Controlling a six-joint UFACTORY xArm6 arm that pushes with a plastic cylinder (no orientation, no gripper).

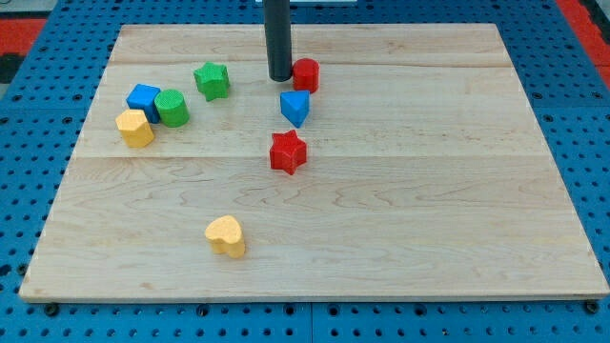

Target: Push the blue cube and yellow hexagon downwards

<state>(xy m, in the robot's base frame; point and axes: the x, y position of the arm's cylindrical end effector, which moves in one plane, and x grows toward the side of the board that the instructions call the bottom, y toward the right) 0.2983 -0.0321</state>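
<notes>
A pale wooden worktop (381, 191) made of long planks lies on a blue perforated base (19, 171). The dark straight rod comes down from the view's top, and my tip (279, 78) stands on the wood in the upper middle part. This arm carries no jaws at all, only the rod, so nothing is open or closed here.

Just beside my tip, on the view's right, sits the red cylinder block (306, 74); whether they touch, I cannot tell. Below it is the blue triangular block (294, 108), and lower again the red star block (287, 151), the three making a short column.

To the view's left of my tip, a little apart, is the green star block (212, 80). Further left is a tight group: the blue cube (143, 101) at the top, the green cylinder block (172, 108) pressed against its right side, and the yellow hexagon (134, 128) just under the cube, touching it or almost. This group is well apart from my tip.

The yellow heart block (226, 235) lies alone near the view's bottom, left of the centre.

No container is on the worktop; all the blocks rest directly on the wood.
</notes>
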